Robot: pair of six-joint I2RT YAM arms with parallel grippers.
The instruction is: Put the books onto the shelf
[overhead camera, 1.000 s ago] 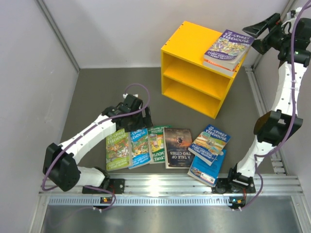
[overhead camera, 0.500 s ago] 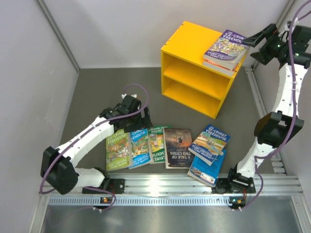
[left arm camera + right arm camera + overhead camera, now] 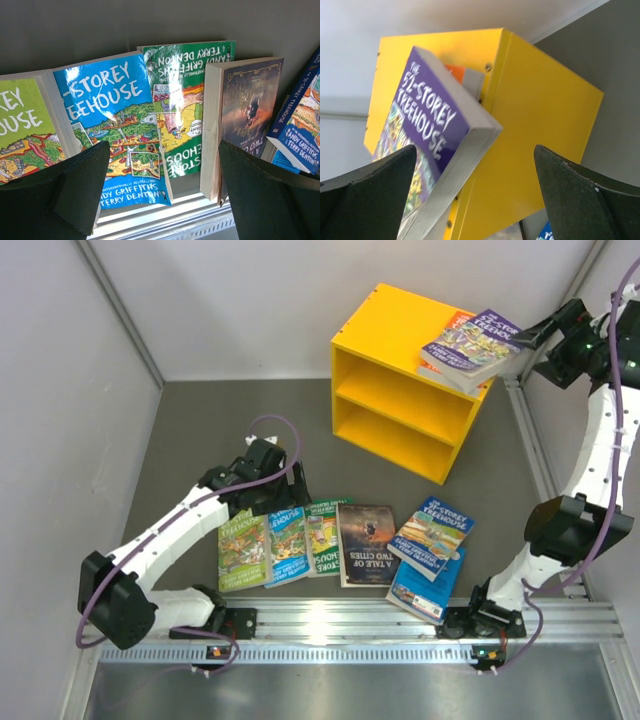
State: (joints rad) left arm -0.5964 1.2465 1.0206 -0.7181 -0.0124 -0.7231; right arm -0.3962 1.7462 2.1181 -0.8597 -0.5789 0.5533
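The yellow shelf [image 3: 400,390] stands at the back; both its compartments look empty. On its top lies a purple book [image 3: 472,345] over an orange one [image 3: 460,319], overhanging the right edge. My right gripper [image 3: 529,337] is open at that overhang, and the purple book's [image 3: 427,150] corner lies between its fingers [image 3: 370,195]. On the floor lie a light-green book [image 3: 243,552], a blue one [image 3: 287,545], a green one [image 3: 325,537], a dark one [image 3: 365,543] and two more blue ones [image 3: 432,535] [image 3: 425,587]. My left gripper [image 3: 290,498] hovers open over the blue [image 3: 115,115] and green [image 3: 187,100] books, holding nothing.
An aluminium rail [image 3: 340,620] runs along the near edge just below the row of books. Grey walls close in on the left, back and right; the right arm's upper links [image 3: 590,470] stand beside the right wall.
My right gripper has moved down and right to the purple book's corner. That book has slid and turned toward the right, uncovering the orange one. The left arm has barely shifted.
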